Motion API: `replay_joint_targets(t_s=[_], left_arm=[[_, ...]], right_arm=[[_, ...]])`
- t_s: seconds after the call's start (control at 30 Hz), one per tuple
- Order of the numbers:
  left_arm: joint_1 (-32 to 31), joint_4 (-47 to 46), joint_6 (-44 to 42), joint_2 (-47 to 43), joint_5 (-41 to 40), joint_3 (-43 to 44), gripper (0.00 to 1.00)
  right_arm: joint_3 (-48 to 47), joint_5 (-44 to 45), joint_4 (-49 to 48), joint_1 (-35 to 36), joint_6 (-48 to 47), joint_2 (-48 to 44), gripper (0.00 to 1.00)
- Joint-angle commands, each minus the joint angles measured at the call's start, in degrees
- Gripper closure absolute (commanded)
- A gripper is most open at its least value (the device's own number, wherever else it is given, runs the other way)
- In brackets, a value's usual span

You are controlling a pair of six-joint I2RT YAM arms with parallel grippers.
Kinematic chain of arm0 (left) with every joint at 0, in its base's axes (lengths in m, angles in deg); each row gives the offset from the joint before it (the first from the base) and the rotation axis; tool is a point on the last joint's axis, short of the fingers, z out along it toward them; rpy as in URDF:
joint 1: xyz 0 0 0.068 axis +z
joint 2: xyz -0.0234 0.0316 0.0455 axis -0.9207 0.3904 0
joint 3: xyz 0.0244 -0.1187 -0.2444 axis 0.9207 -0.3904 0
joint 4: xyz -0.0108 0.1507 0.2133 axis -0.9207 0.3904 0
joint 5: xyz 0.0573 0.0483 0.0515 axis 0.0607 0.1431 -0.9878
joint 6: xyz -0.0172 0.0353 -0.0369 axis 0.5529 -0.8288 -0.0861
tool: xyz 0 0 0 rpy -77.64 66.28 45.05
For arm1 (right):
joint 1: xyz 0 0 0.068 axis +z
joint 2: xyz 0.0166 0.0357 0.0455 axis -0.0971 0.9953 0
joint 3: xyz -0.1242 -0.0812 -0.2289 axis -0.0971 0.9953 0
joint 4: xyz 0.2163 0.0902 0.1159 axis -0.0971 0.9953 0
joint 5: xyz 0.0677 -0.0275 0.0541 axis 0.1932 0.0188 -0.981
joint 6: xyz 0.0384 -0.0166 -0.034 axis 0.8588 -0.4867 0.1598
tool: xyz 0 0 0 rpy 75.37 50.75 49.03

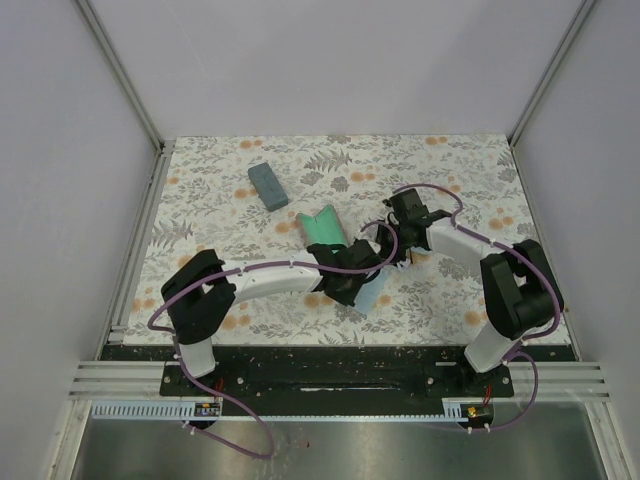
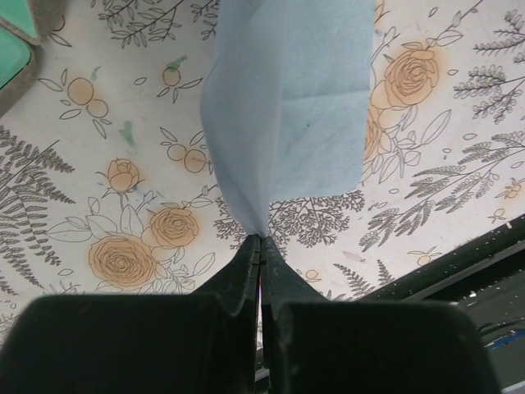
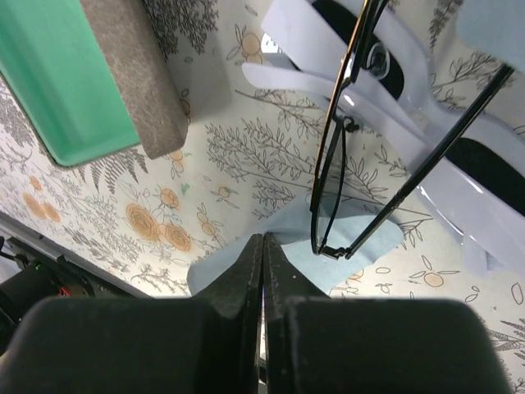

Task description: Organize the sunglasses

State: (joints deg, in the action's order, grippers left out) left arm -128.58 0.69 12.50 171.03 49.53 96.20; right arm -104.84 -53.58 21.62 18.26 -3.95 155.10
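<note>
Pinching light blue cloth [image 2: 283, 107] in left tool [image 2: 261, 240], sunglasses [image 3: 348, 125] beside it.

Hunting for lettering: nothing legible on the sunglasses [image 3: 328, 176], the blue cloth [image 2: 283, 107], the open case [image 3: 74, 82] or the flowered table [image 1: 440, 295].

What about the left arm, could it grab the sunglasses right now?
Probably not yet: the left fingers are pinched shut on a blue cloth, so they'd have to drop it first.
</note>
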Motion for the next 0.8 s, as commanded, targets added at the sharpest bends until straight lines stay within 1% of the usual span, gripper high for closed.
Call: replay_joint_targets(t_s=[0.0, 0.17, 0.27, 0.4, 0.5, 0.53, 0.57, 0.67, 0.77], left_arm=[[-0.23, 1.16, 0.03, -1.11, -3.8, 0.99, 1.0], [1.61, 3.1, -0.58, -2.16, -6.09, -0.33, 1.0], [3.28, 3.01, -1.29, -4.79, -3.9, -2.43, 1.0], [4.69, 3.1, -3.74, -10.24, 0.31, -5.6, 1.0], [4.69, 3.71, -6.99, -13.76, 6.55, -7.53, 1.0], [4.61, 4.15, -7.52, -14.46, 9.96, -7.97, 1.0], [4.61, 4.68, -7.88, -15.34, 11.04, -8.15, 1.0], [4.43, 6.61, -9.02, -17.19, 11.22, -8.15, 1.0], [4.34, 8.19, -10.78, -17.99, 10.09, -7.02, 1.0]], right_arm=[[1.7, -3.69, -0.1, -0.28, -0.99, -0.67, 1.0], [5.47, -8.43, -3.79, -0.11, 2.08, -2.86, 1.0], [7.76, -9.85, -5.29, 0.51, 5.25, -5.15, 1.0], [11.45, -8.44, -5.82, 3.4, 8.94, -10.42, 1.0], [15.58, -7.39, -5.99, 6.74, 12.8, -14.98, 1.0], [16.98, -7.21, -6.08, 7.45, 14.03, -17.26, 1.0], [18.21, -7.3, -6.25, 7.98, 15.0, -18.85, 1.0], [20.77, -7.82, -5.99, 8.51, 17.38, -23.6, 1.0], [21.3, -7.3, -5.2, 8.42, 19.13, -26.68, 1.0]])
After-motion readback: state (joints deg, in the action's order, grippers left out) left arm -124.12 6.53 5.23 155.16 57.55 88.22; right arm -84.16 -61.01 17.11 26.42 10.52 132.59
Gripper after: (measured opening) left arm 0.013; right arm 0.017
